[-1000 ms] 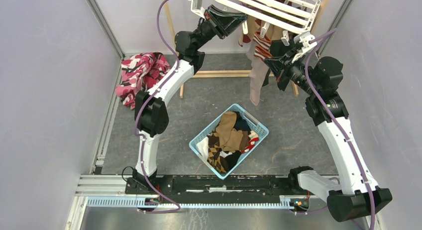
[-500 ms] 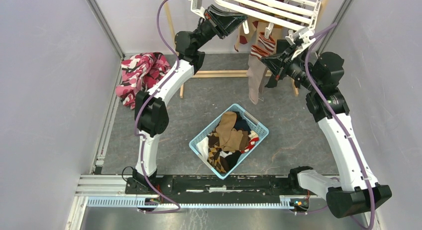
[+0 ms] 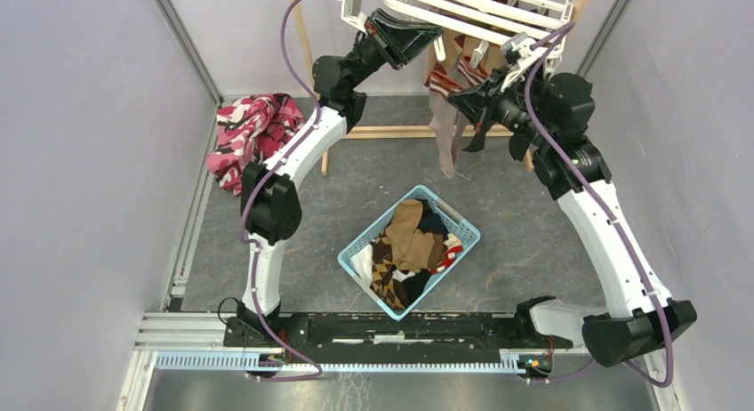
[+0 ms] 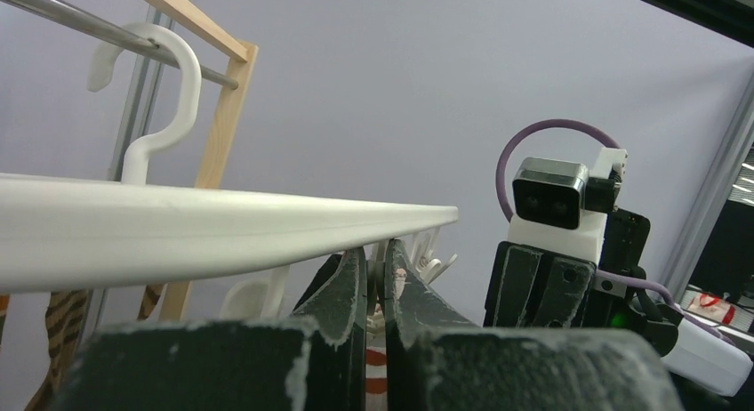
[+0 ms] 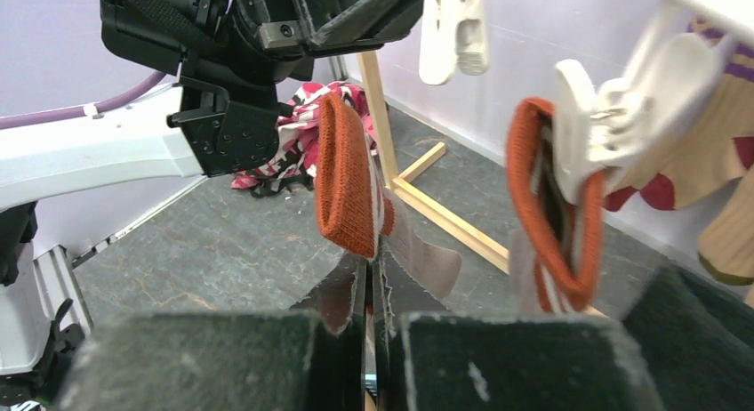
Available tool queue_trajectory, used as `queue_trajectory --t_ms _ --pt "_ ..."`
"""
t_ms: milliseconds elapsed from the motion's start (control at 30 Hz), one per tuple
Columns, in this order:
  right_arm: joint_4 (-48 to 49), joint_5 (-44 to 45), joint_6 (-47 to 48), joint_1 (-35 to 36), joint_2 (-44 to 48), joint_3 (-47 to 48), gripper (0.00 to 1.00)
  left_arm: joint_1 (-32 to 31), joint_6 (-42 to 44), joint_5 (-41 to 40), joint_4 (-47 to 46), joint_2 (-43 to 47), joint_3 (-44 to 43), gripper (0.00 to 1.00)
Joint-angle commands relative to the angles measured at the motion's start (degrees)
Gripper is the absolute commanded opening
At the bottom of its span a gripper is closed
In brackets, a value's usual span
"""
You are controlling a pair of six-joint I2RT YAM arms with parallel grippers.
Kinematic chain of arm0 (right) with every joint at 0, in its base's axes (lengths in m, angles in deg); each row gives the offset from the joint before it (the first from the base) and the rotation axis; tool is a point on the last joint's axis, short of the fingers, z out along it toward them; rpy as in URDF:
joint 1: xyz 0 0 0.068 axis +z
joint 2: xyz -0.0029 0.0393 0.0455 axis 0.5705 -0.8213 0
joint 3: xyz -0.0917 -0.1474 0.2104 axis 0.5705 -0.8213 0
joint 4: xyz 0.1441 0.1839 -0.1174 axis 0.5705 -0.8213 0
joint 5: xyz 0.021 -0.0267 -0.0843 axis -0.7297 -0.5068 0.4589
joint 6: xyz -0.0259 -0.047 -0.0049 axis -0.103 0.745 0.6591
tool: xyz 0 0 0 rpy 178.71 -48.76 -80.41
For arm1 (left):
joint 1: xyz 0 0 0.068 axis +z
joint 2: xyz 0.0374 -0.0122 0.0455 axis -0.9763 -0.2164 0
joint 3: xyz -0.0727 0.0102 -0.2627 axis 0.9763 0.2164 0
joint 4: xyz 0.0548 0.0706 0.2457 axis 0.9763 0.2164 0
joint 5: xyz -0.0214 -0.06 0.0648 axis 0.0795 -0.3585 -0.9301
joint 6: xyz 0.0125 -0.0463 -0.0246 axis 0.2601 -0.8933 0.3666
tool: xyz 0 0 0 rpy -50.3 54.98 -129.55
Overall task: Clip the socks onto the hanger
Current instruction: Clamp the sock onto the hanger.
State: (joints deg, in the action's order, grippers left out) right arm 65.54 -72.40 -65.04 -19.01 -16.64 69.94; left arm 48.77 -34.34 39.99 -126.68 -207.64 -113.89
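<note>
Top view: right gripper [image 3: 460, 98] clamped grey sock [image 3: 443, 144] under hanger [image 3: 485, 11] at 12 o'clock; left gripper [image 3: 425, 33] at hanger's 9 o'clock edge. Centre: blue basket [image 3: 354, 251] held spare socks [image 3: 409, 242]. Mottled grey floor [image 3: 533, 224], pale walls [image 3: 89, 162].
Left wrist: jaws shut beneath hanger; what they pinched, unclear.
Right wrist: orange cuff [image 5: 345, 175] stood above closed jaws, free clip [image 5: 453, 28] at 1 o'clock. Step, judged: presenting cuff. Next: open clip, feed cuff in.

A robotics lab test cell: plain grey partition walls [image 3: 80, 162] on metal posts [image 3: 184, 44] box in a dark tabletop [image 3: 533, 242], and the left arm [image 3: 271, 206] and right arm [image 3: 613, 242], both cabled, are bolted to an aluminium rail [image 3: 196, 326] (only the laundry, basket, rack and hanger [image 3: 498, 11] look homely).
</note>
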Motion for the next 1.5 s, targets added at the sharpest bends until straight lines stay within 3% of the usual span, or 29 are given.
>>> queue_trajectory --t_ms 0,200,667,1467 --pt "-1.05 4.95 0.61 2.72 -1.28 3.03 0.0 -0.1 -2.82 0.0 -1.88 0.3 -1.89 0.05" --pt "-0.07 10.69 -1.01 3.28 -3.15 4.32 0.0 -0.1 -3.29 0.22 -2.37 0.28 -1.64 0.05" --pt "2.61 13.25 -4.1 3.22 -4.53 6.38 0.0 -0.1 -3.65 0.22 -2.81 -0.07 -1.63 0.06" --pt "4.11 8.13 -9.12 3.16 -6.73 6.85 0.0 -0.01 -5.61 1.51 -6.7 -0.53 -1.59 0.06"
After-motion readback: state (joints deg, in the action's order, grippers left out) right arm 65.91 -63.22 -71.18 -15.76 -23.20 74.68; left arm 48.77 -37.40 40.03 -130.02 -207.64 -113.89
